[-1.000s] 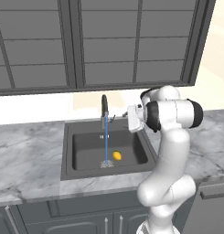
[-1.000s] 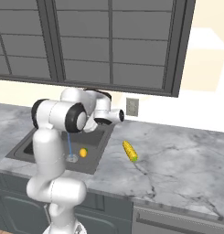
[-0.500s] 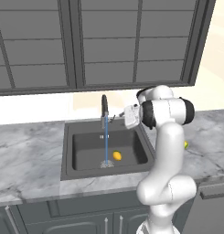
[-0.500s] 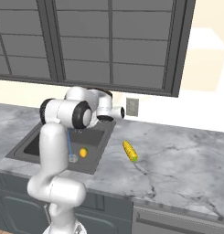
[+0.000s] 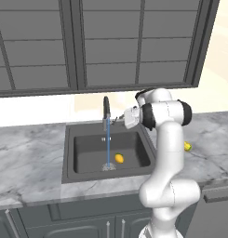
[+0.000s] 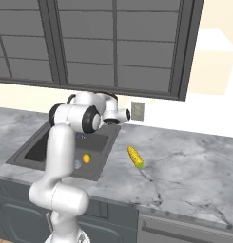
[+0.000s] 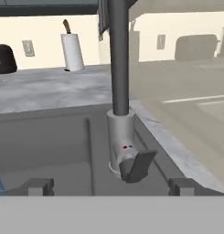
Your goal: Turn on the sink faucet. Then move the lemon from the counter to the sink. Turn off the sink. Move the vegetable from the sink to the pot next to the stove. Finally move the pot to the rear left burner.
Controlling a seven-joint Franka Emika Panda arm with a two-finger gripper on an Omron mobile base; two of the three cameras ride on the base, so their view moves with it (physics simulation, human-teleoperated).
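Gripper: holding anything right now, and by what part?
Nothing held. The gripper is open, its fingers apart on either side of the faucet lever, touching nothing. The lemon lies in the sink.

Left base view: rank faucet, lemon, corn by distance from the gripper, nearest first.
1. sink faucet: just left of the gripper, behind the basin.
2. lemon: below it, on the sink floor beside the water stream.
3. corn: on the counter, beyond the arm, right.
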